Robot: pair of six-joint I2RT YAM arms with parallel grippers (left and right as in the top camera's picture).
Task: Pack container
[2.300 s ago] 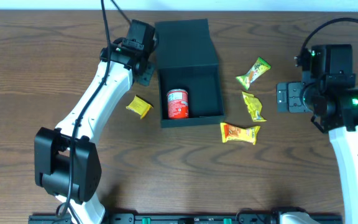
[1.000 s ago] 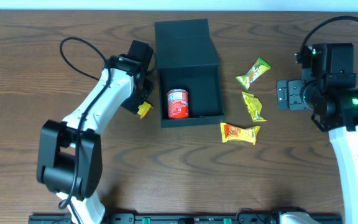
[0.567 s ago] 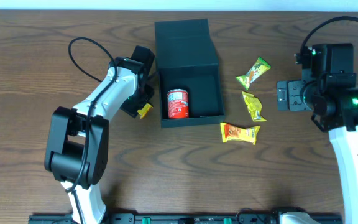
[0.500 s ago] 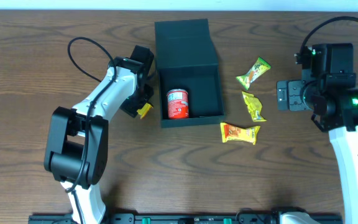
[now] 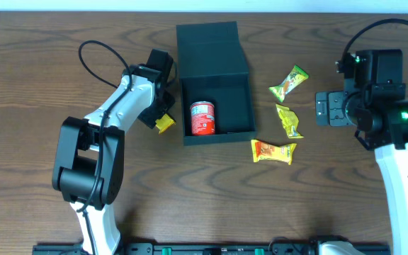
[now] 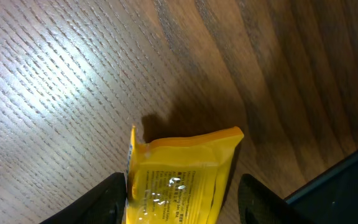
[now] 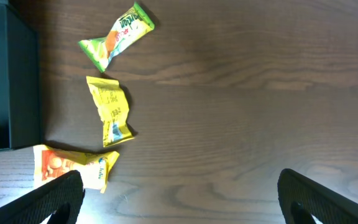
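The dark teal container stands open at the table's middle, its flap lid folded back, a small red can inside. A yellow snack packet lies on the table just left of the container. My left gripper is down over it. In the left wrist view the jaws are open on either side of the packet: the left finger touches it and the right finger stands a little off. My right gripper is wide open and empty, right of the container.
Three packets lie right of the container: green, yellow, orange. They also show in the right wrist view: green, yellow, orange. The container's wall is close beside the left jaws.
My left arm has come down from beside the lid onto the yellow packet. The packet has shifted slightly toward the container. The right arm has not moved.
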